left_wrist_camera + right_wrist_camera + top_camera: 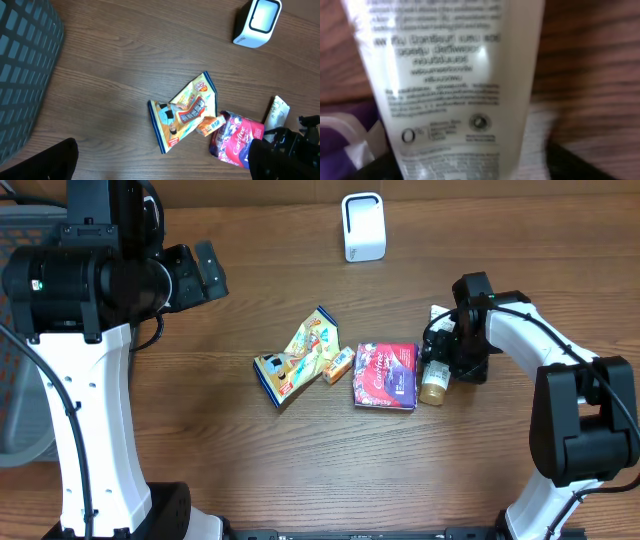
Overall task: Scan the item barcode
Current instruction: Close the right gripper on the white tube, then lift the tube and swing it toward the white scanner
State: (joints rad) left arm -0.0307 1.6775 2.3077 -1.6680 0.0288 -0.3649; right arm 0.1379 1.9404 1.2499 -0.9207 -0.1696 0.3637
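A white tube [436,370] with a gold cap [432,390] lies on the table just right of a pink and purple pack [386,375]. My right gripper [452,352] is down over the tube. In the right wrist view the tube [450,75] fills the frame, printed side up. My right gripper [470,167] is open there, one dark finger on each side of the tube and a strip of table showing by the right finger [575,165]. The white scanner [362,226] stands at the back. My left gripper [205,270] hangs high at the left, open and empty.
A yellow and blue snack bag [298,357] and a small orange box [338,366] lie left of the pink pack. A grey basket [15,330] sits at the table's left edge. In the left wrist view the scanner [257,22] is at the top right.
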